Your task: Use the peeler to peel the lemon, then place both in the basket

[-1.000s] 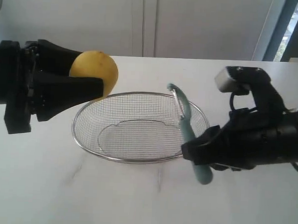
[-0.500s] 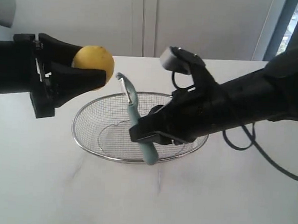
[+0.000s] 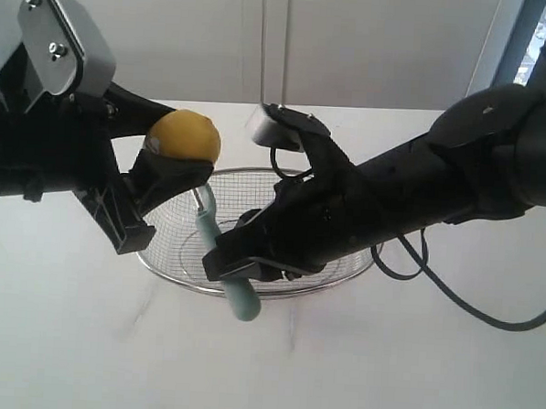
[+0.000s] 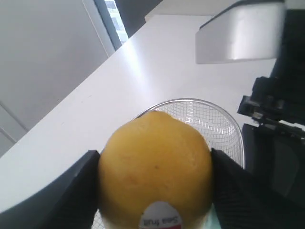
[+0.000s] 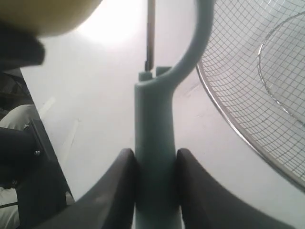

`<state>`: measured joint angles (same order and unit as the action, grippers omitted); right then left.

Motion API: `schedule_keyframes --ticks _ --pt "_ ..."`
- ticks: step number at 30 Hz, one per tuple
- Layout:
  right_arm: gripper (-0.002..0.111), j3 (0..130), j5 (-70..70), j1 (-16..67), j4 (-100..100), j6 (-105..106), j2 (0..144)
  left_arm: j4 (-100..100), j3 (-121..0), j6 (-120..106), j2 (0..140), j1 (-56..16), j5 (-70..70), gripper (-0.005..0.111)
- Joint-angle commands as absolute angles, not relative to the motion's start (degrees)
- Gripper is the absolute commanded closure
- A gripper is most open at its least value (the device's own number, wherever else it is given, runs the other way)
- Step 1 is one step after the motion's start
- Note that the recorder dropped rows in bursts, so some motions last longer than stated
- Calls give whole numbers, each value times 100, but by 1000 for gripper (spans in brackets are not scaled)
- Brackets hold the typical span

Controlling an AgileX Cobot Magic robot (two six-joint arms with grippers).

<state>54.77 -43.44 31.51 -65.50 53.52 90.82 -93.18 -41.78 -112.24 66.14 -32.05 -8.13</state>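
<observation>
The yellow lemon (image 3: pixel 183 134) hangs above the left rim of the wire-mesh basket (image 3: pixel 179 280), and my left gripper (image 3: pixel 189 143) is shut on it. In the left wrist view the lemon (image 4: pixel 155 167) fills the gap between the black fingers (image 4: pixel 62 200), its red-and-white sticker (image 4: pixel 160 220) facing the camera. My right gripper (image 3: pixel 238 269) reaches across the basket and is shut on the teal handle of the peeler (image 3: pixel 242 299). The peeler (image 5: pixel 155 133) points up, its blade head just under the lemon (image 5: pixel 47 14). I cannot tell if blade and lemon touch.
The basket (image 5: pixel 238 109) rests on a white table with a pale wall behind. My right arm and its cable (image 3: pixel 469 311) lie over the basket's right half. The silver camera housing (image 3: pixel 62 42) on my left arm stands at the upper left.
My right arm has swung left across the basket, carrying the peeler up to the lemon. My left gripper has rolled and shifted slightly right and down with the lemon.
</observation>
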Motion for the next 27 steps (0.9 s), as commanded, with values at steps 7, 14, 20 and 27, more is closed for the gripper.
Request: schedule_keyframes --ticks 7,14,20,27 --pt "108 5530 -4429 3162 -6594 5378 9066 -9375 -4198 -11437 6503 -3267 -814 107" --pt "108 5530 -4440 3162 -6594 5378 9066 -9375 -4175 -11437 6590 -3267 -555 107" --pt "108 5530 -4440 3162 -6594 5378 9066 -9375 -4175 -11437 6685 -3267 -623 107" --pt "108 5530 -4346 3139 -6571 5378 9066 -9375 -4175 -11437 6809 -3267 -719 107"
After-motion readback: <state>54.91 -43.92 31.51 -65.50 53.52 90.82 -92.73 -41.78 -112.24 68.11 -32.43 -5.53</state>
